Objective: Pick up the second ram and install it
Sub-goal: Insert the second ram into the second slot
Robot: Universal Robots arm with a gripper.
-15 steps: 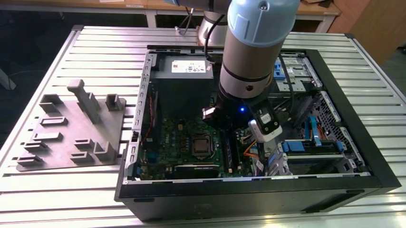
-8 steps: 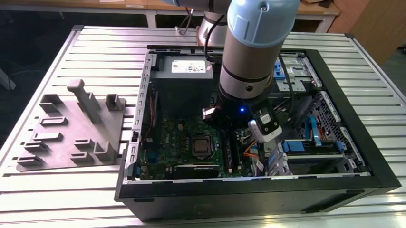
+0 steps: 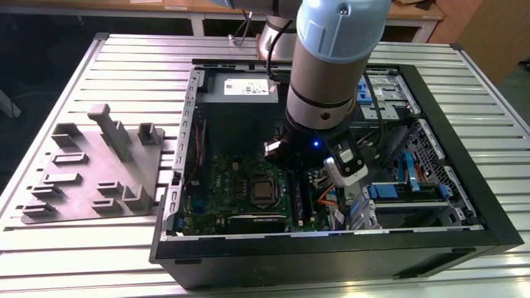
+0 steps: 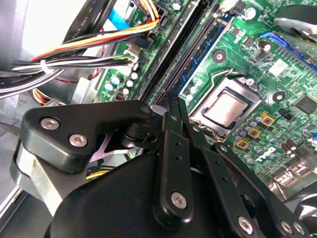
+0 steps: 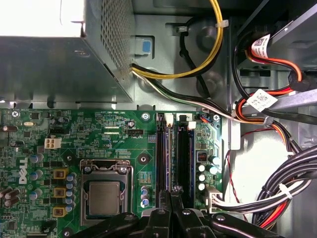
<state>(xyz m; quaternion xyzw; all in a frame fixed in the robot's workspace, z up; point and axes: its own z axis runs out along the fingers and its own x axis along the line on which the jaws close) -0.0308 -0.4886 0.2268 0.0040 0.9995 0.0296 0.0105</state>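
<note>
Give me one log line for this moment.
gripper shut | low over memory slots on motherboard | inside open case | second ram in grip: cannot tell

White lettering, probably silkscreen, on motherboard point(image 5: 84, 148).

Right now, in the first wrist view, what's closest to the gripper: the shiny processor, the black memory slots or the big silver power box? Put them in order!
1. black memory slots: right at the gripper tip.
2. shiny processor: beside the slots, on the motherboard.
3. silver power box: beyond the board's edge, farthest.
</note>
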